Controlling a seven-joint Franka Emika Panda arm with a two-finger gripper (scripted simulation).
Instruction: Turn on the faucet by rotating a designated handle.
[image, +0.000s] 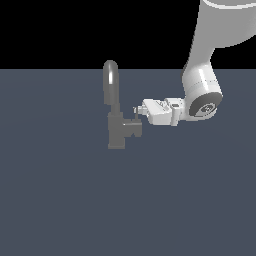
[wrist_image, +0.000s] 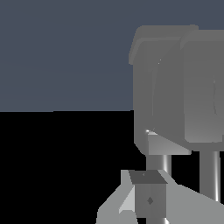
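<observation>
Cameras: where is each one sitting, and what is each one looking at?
Exterior view: sits off the arm, looking slightly down across the dark floor at the faucet; the white arm reaches in from the exterior view's right, its gripper at the handle.
Wrist view: rides on the wrist, looking along the fingers at the faucet's grey body close up; only the fingers show.
Both views share the faucet and the gripper.
</observation>
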